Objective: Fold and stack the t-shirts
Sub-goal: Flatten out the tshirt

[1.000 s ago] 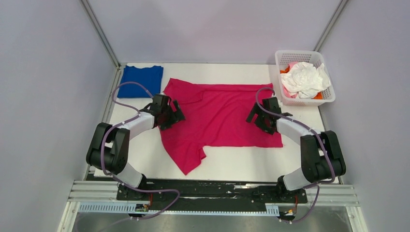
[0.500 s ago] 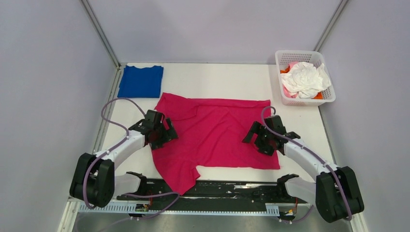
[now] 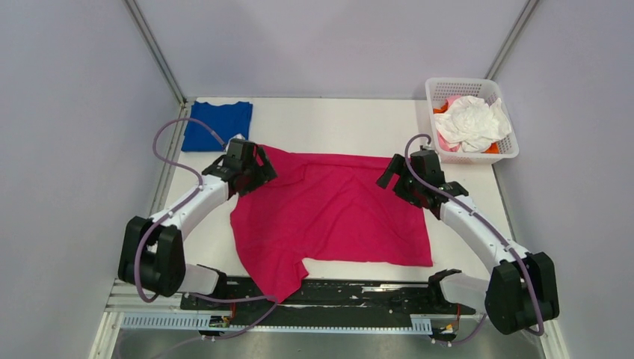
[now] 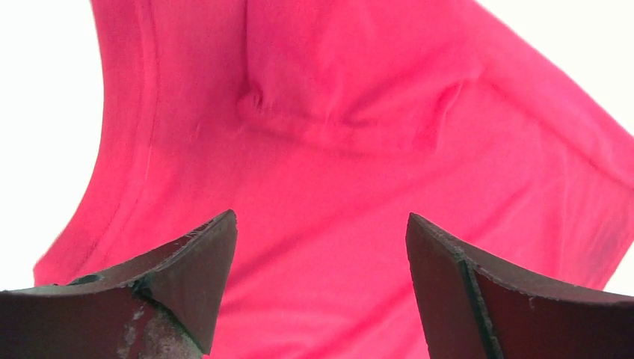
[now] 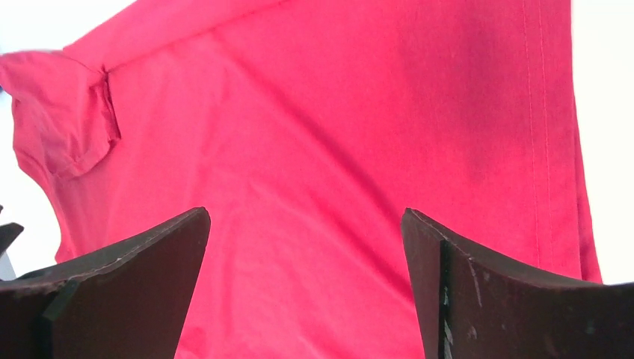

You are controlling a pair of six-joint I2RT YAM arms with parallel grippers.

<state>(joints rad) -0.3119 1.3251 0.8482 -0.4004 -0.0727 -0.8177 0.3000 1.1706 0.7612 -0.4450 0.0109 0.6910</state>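
A magenta-pink t-shirt [image 3: 329, 213] lies spread over the middle of the white table [image 3: 336, 123], one sleeve [image 3: 280, 273] reaching the near rail. My left gripper [image 3: 256, 172] hovers over its far left corner, jaws wide apart, nothing between them. My right gripper [image 3: 396, 179] hovers over its far right corner, also open and empty. In the left wrist view the gripper [image 4: 321, 224] looks down on pink cloth [image 4: 336, 112] with a wrinkle. The right wrist view has the gripper [image 5: 306, 221] above smooth pink cloth [image 5: 336, 112] and a hem. A folded royal blue t-shirt [image 3: 217, 123] lies at the back left.
A white lattice basket [image 3: 439, 155] stands at the back right, holding a crumpled white shirt [image 3: 471, 120] over pale pink and orange cloth. Grey walls and metal posts close in the table on three sides. A black rail [image 3: 359, 288] runs along the near edge.
The pink shirt slid toward the near edge with both grippers. Since then both grippers have risen above its far corners, and the shirt has stayed put.
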